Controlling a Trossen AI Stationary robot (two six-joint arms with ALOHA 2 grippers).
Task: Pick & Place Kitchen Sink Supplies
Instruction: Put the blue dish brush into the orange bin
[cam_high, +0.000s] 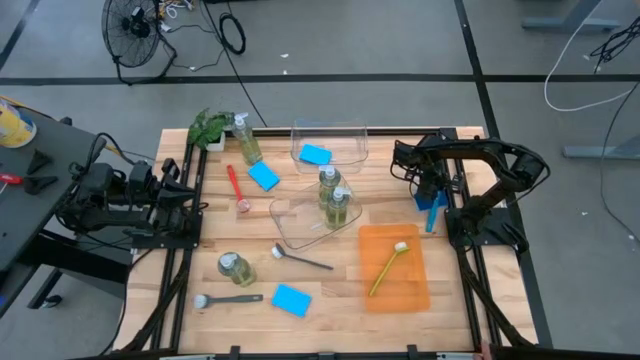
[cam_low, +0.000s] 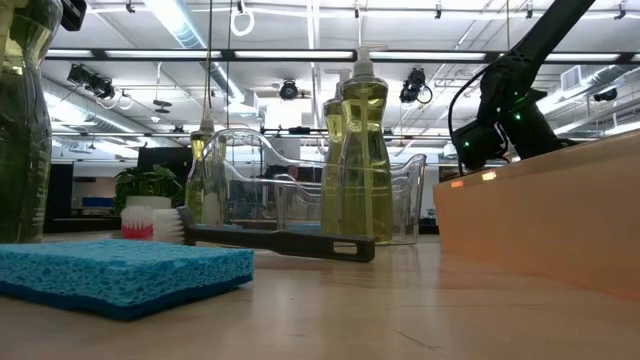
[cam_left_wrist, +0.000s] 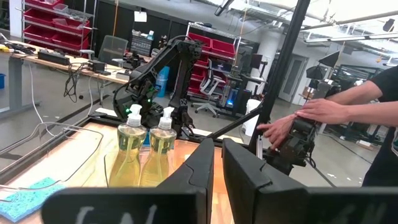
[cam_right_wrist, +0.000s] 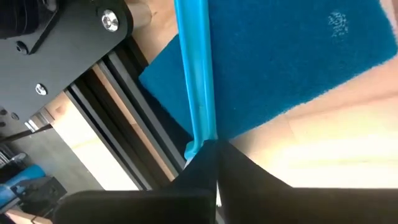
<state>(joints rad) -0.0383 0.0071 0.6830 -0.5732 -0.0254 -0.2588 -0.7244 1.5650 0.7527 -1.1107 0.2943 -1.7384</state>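
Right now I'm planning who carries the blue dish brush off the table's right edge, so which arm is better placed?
The right. Its hand is shut on the blue brush, beside a blue sponge. The left hand is parked shut at the far left edge, holding nothing.

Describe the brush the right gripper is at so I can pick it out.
Find the orange tray on the table's right. Just beyond its far right corner, the right gripper is shut on the blue brush. The tray's own brush is yellow-green.
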